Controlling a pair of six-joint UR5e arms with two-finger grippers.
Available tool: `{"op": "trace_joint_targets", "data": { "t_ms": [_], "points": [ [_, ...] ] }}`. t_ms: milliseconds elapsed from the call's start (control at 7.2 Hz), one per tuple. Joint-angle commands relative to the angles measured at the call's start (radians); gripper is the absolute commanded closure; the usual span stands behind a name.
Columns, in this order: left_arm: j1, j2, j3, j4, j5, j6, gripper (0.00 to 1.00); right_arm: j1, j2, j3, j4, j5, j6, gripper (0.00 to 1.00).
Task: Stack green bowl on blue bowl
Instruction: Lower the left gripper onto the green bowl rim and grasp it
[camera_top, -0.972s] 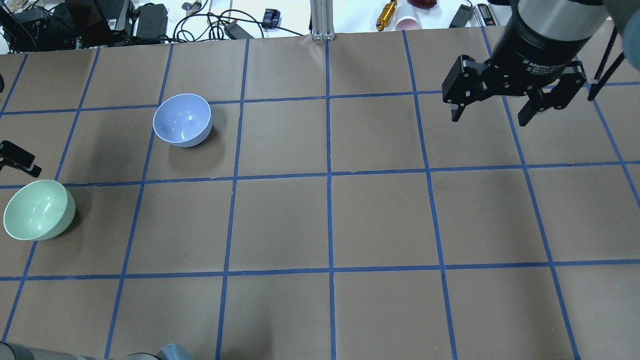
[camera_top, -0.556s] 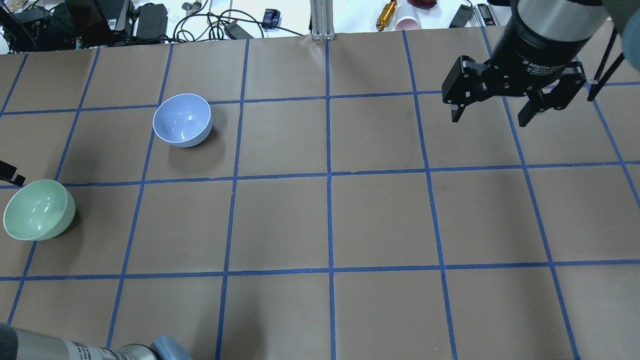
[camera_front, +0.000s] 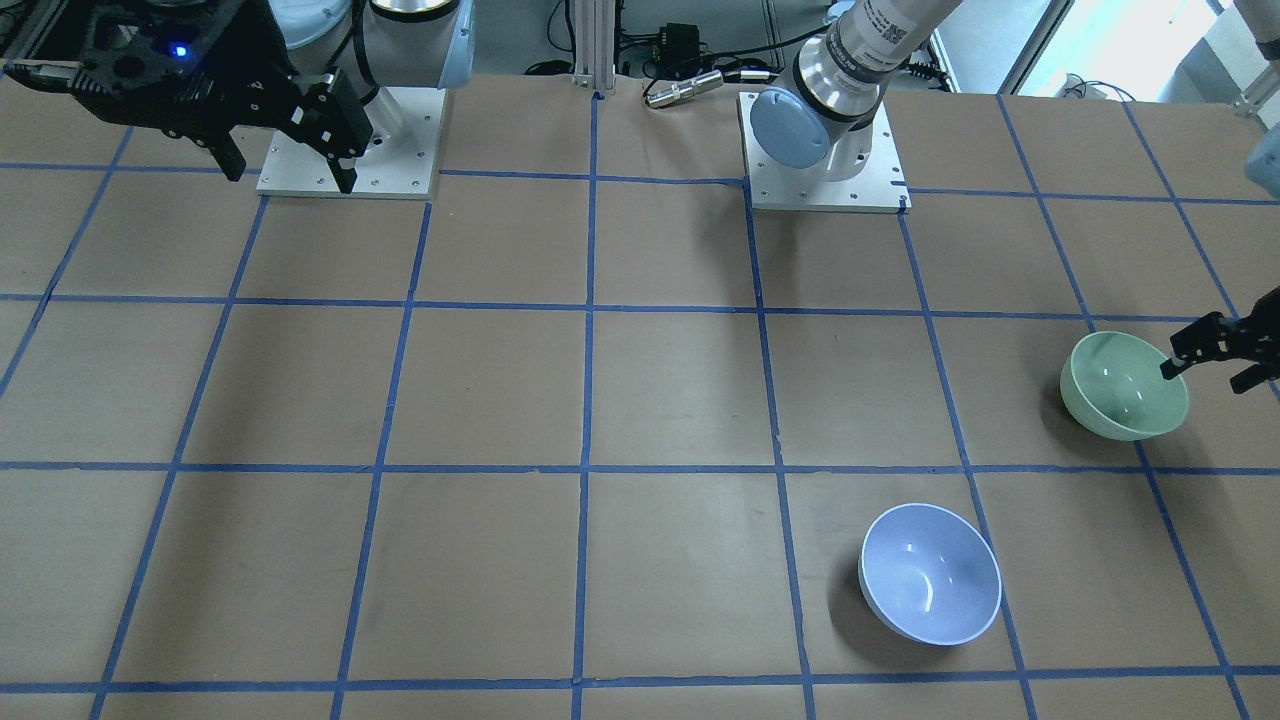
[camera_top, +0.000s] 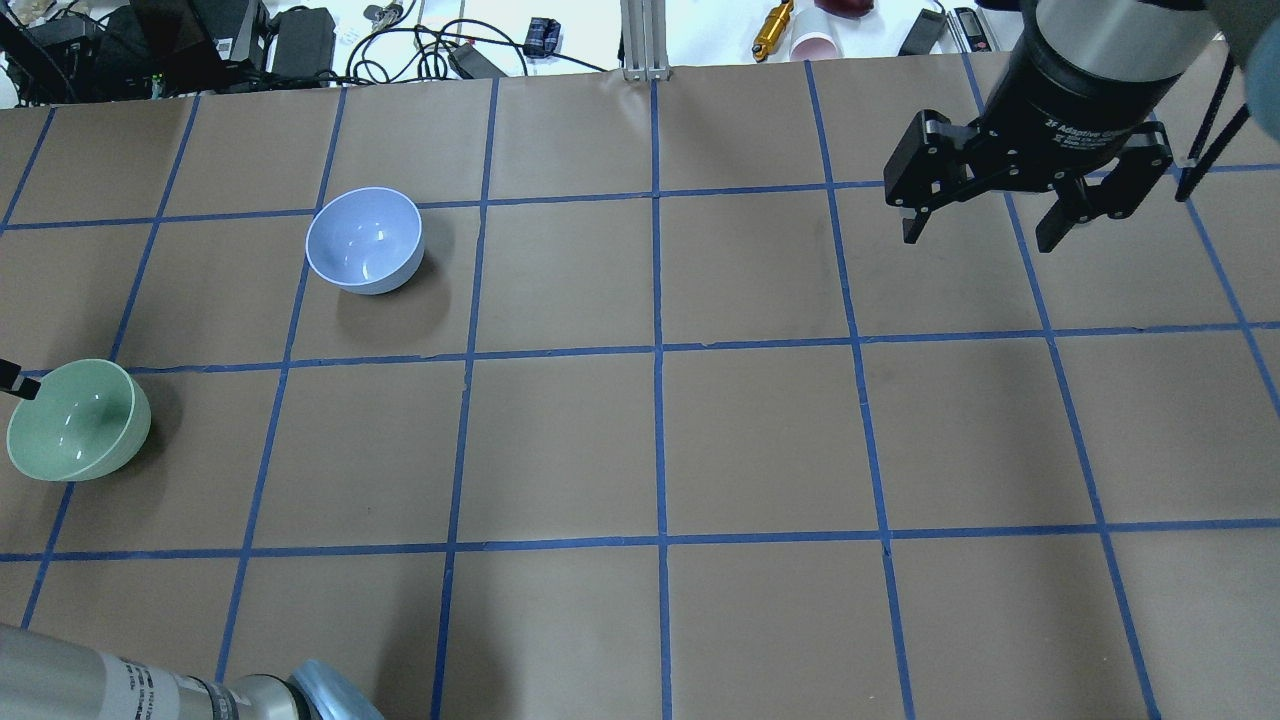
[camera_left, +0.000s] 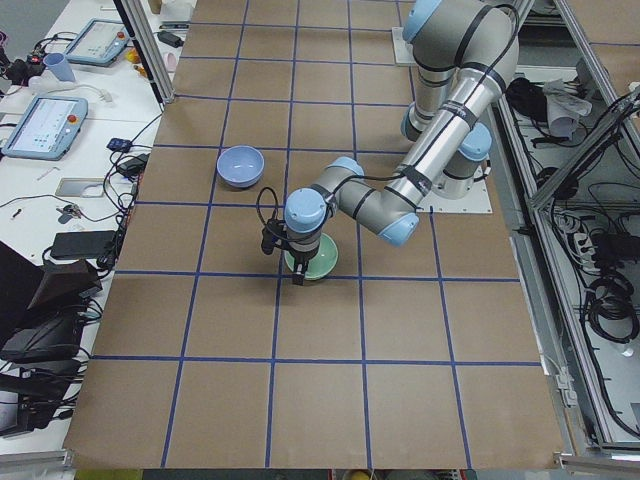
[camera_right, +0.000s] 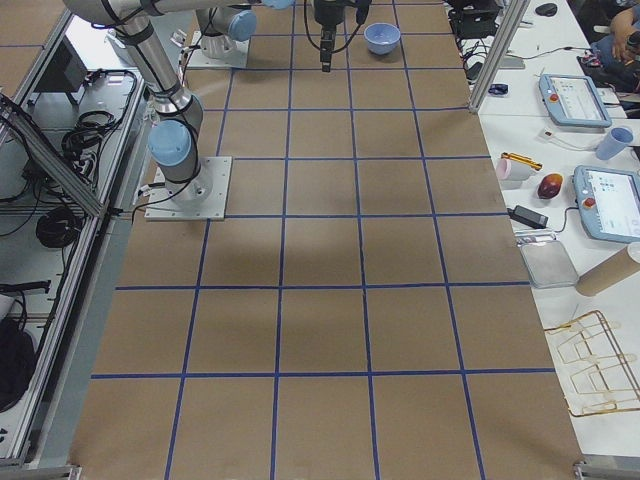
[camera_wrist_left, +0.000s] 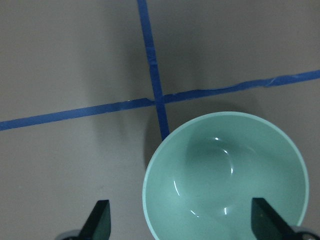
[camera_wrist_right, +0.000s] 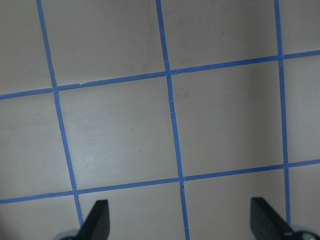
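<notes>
the step in hand looks like the approach to the pick: the left gripper hangs over the green bowl, which sits upright on the tabletop near the robot's left edge, not yet lifted. the blue bowl stands upright too, apart from it, farther out from the robot and a little toward the middle, with nothing in it. the left gripper is spread wide and carries nothing; in its wrist view one finger lies outside the bowl's rim and the other over the inside near the far wall, and neither seems to touch the bowl. the next move probably calls for lowering so that one finger goes inside and one outside the wall, then pinching the thin rim firmly, since the glossy side may slip. the right gripper hovers high over bare tabletop on the other side, also wide and empty, well away from both bowls.
</notes>
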Motion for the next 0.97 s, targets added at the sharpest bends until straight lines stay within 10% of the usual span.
{"op": "trace_joint_targets", "data": {
  "t_ms": [0,833],
  "points": [
    [0.028,-0.063,-0.003,0.024,-0.020,0.040,0.00,0.000,0.000,0.001,0.000,0.000,0.000,0.00],
    [0.036,-0.140,-0.015,0.054,-0.023,0.037,0.00,0.000,0.000,0.000,0.000,0.000,0.000,0.00]
  ]
}}
